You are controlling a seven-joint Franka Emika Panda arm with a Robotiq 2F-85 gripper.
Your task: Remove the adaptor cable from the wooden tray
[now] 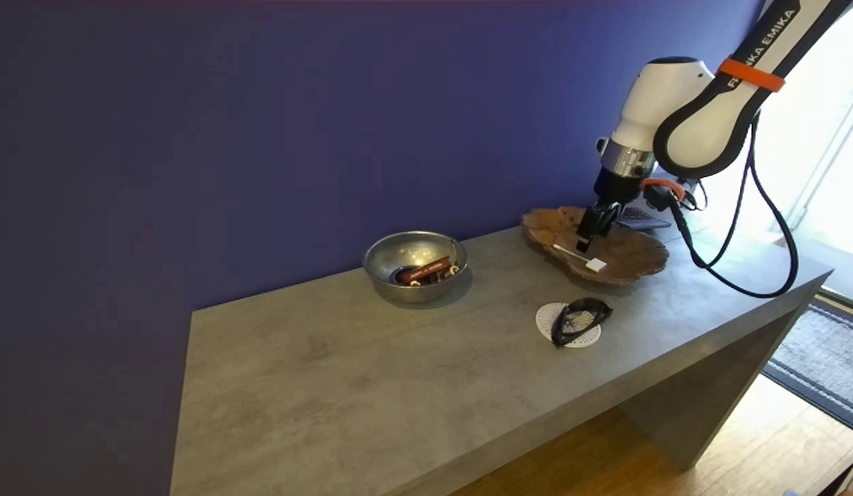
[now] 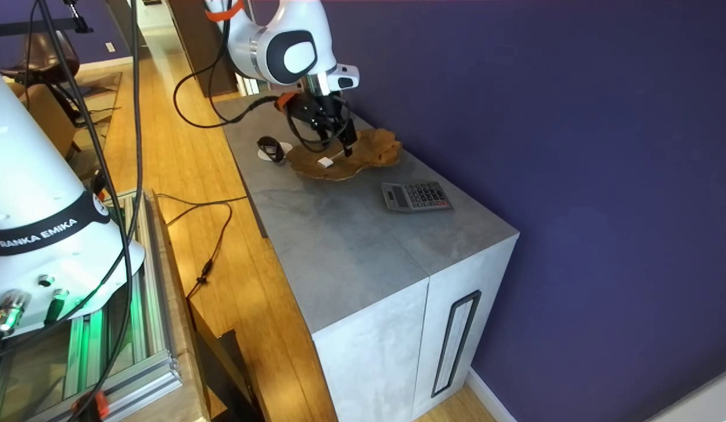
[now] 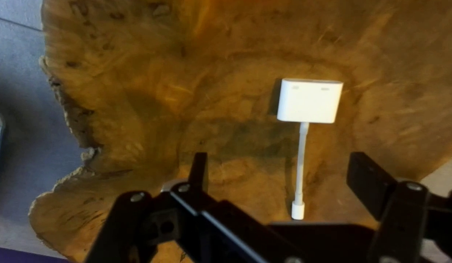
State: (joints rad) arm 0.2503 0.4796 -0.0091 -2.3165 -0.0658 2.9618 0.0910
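At left the metal bowl (image 1: 402,294) gathers small loose items (image 1: 426,270); rightward, the wooden tray (image 1: 640,255) cradles the adaptor cable (image 3: 302,146) in its shallow dip, and the gripper (image 3: 279,159) hangs above, jaws parted, presumably to straddle it, though clearance is hard to judge

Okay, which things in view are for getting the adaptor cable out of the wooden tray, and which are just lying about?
For the job:
adaptor cable
wooden tray
end effector

Just lying about:
metal bowl and its contents
black object
white disc under it
calculator
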